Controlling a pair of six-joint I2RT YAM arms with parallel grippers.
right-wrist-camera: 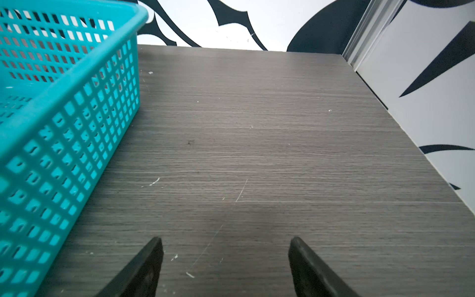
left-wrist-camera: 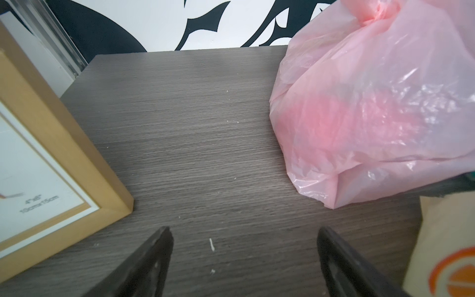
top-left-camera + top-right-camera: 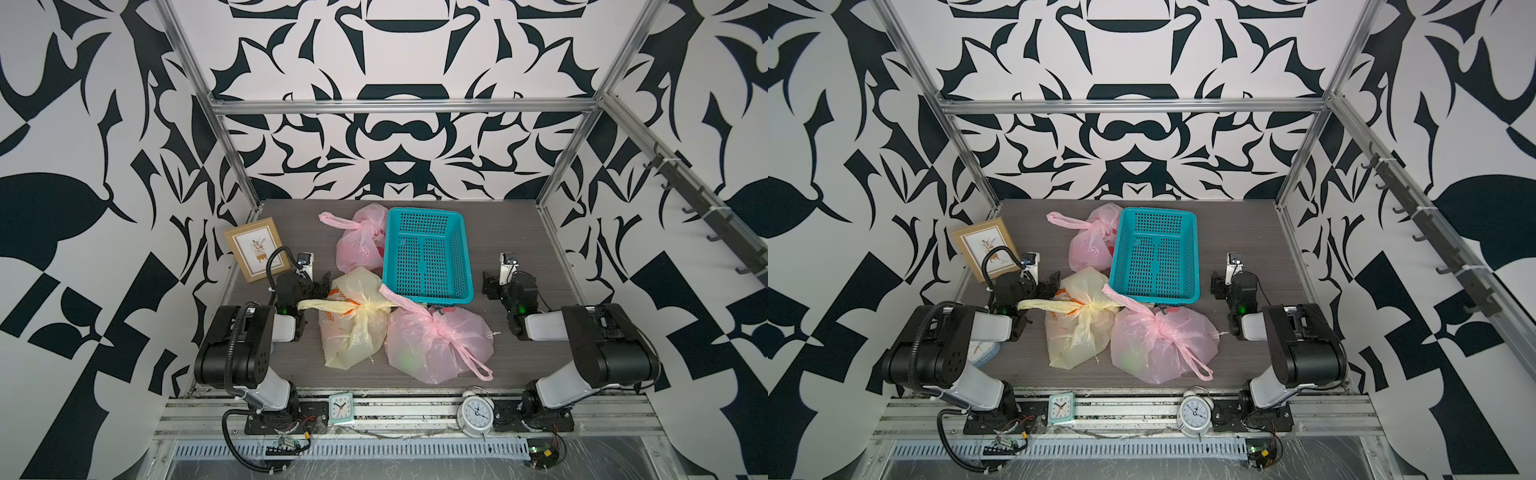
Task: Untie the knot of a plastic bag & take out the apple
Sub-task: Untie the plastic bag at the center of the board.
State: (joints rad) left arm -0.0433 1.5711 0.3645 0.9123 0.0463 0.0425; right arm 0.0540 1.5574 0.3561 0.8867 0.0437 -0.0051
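Lying knotted in a top view: near pink plastic bag (image 3: 436, 345), far pink plastic bag (image 3: 359, 249), pale yellow plastic bag (image 3: 353, 332); the apple's bag is unclear. Left wrist view: left gripper (image 2: 244, 231) wide, empty. Right wrist view: right gripper (image 1: 226, 241) likewise. Tugging loops could tighten knots.

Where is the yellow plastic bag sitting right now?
In both top views the yellow bag lies mid-table beside the left gripper, the near pink bag at its right, the teal basket behind it.

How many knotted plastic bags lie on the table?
3. The rear pink bag lies beside the teal basket; the yellow bag is in the middle; the front pink bag is nearest the robot. No more are visible.
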